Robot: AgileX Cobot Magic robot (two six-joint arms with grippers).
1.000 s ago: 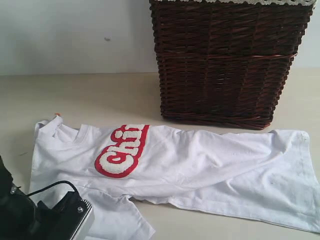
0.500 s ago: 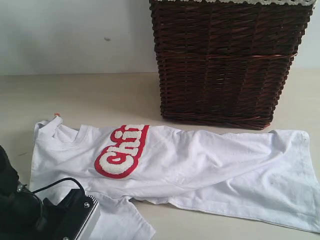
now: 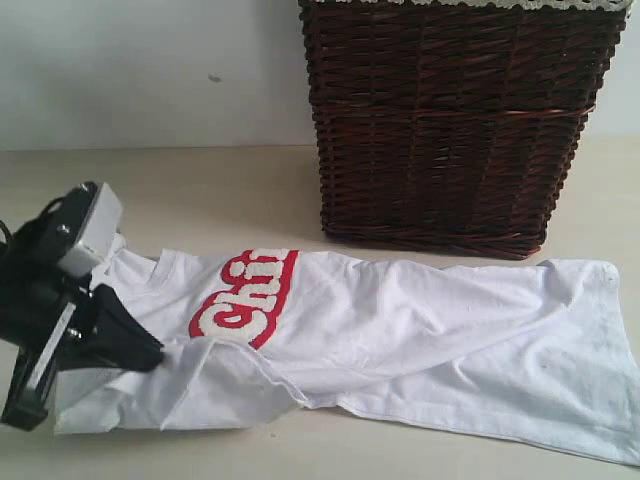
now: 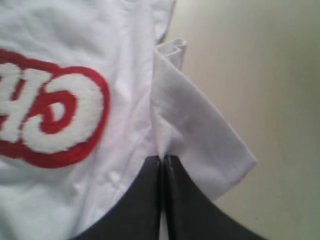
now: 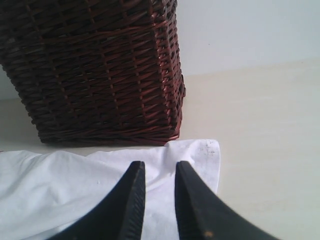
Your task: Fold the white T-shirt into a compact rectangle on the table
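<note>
White T-shirt [image 3: 400, 330]: sleeve [image 4: 200, 145] fold in hand.
Left tool [image 4: 162, 159]: clamped on sleeve cloth.
Right tool [image 5: 159, 166]: jaws slightly apart, empty, hem [image 5: 202, 150] just ahead.
Next: probably lay sleeve over lettering [image 4: 50, 115], release.

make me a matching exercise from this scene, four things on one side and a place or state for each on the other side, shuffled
Things
1. left gripper
2. right gripper
3. wicker basket
4. red-outlined lettering

Places or states
A. dark brown, standing on the table behind the white T-shirt
B. jaws apart, nothing between them
C. across the chest of the white T-shirt
D. shut on a fold of the white T-shirt

Pairs: 1-D, 2-B, 3-A, 4-C
</note>
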